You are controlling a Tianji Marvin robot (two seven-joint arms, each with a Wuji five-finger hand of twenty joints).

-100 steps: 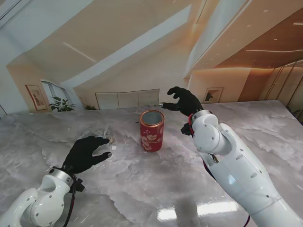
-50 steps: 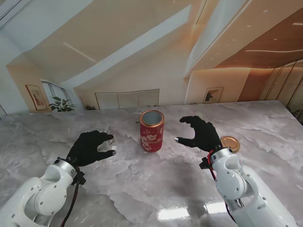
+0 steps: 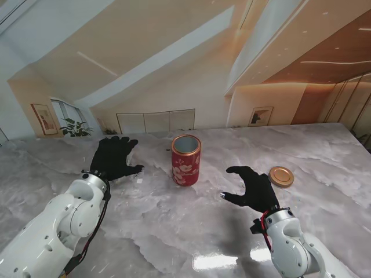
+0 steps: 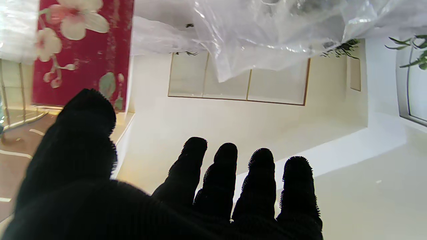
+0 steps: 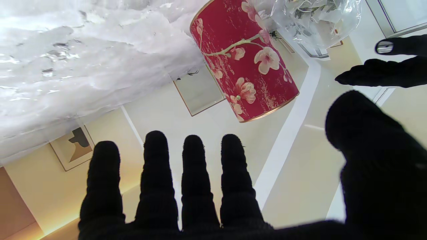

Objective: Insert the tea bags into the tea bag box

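Note:
The red flowered tea tin [image 3: 186,160] stands upright mid-table with its top uncovered; it also shows in the wrist views [image 4: 80,50] [image 5: 247,66]. A clear plastic bag [image 4: 267,33] with tea bags inside [image 5: 317,20] lies beside the tin on its left. My left hand [image 3: 115,156] is open with spread fingers [image 4: 220,180], left of the tin and holding nothing. My right hand [image 3: 252,188] is open too, nearer to me and right of the tin, its fingers [image 5: 193,173] pointing toward it.
The tin's round gold lid [image 3: 281,176] lies flat on the marble table [image 3: 174,231], right of the tin and just beyond my right hand. A small white scrap [image 3: 139,180] sits near my left hand. The glossy table top mirrors the ceiling.
My right hand drew back from above the tin toward me, uncovering the lid on the table. My left hand moved forward over the bag, farther from me.

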